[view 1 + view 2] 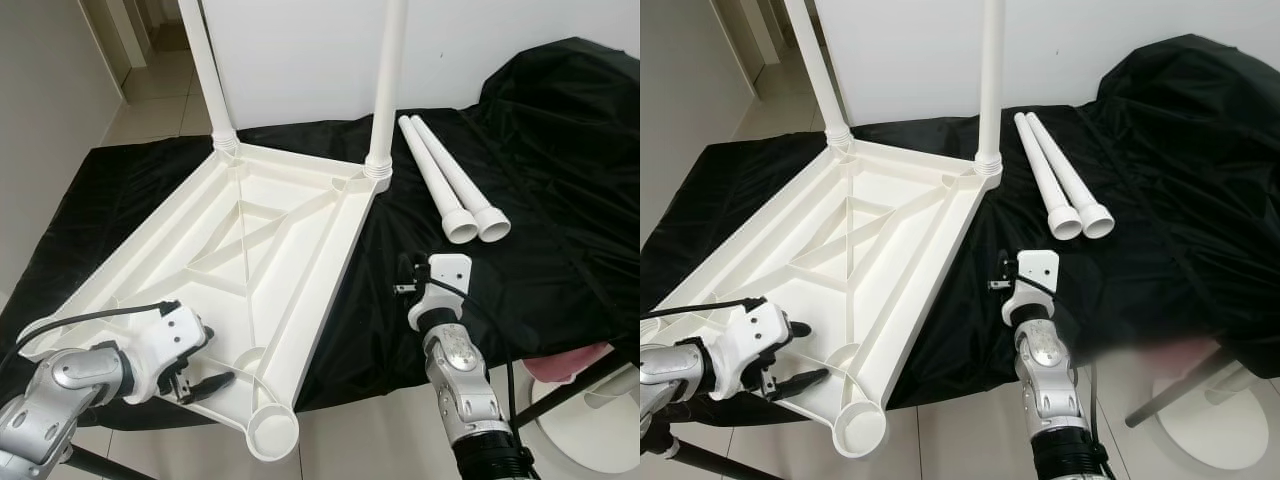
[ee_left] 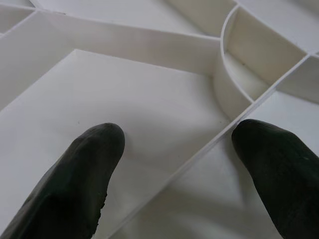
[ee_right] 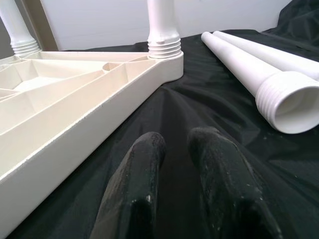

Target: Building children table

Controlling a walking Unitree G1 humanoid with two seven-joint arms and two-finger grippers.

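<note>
The tabletop [image 1: 250, 260] lies upside down on the black cloth [image 1: 560, 200], ribs up, so its corner sockets face upward to take legs. Two legs [image 1: 385, 80] already stand screwed into the sockets at the far corners. The two near sockets are empty; one [image 1: 272, 432] sits at the near corner overhanging the cloth's front edge.

Two spare legs [image 1: 455, 185] lie side by side, touching, on the cloth to the right of the tabletop, threaded ends toward the robot, handy to pick up.

The left gripper [image 1: 205, 385] is over the tabletop's near end, fingers [image 2: 75, 184] apart with an inner rib between them, apparently placed to steady the tabletop. It grips nothing yet.

The right gripper [image 3: 177, 189] hangs low over bare cloth just right of the tabletop's edge, fingers almost together and empty, pointing toward the spare legs. I judge fetching one is the next step.
</note>
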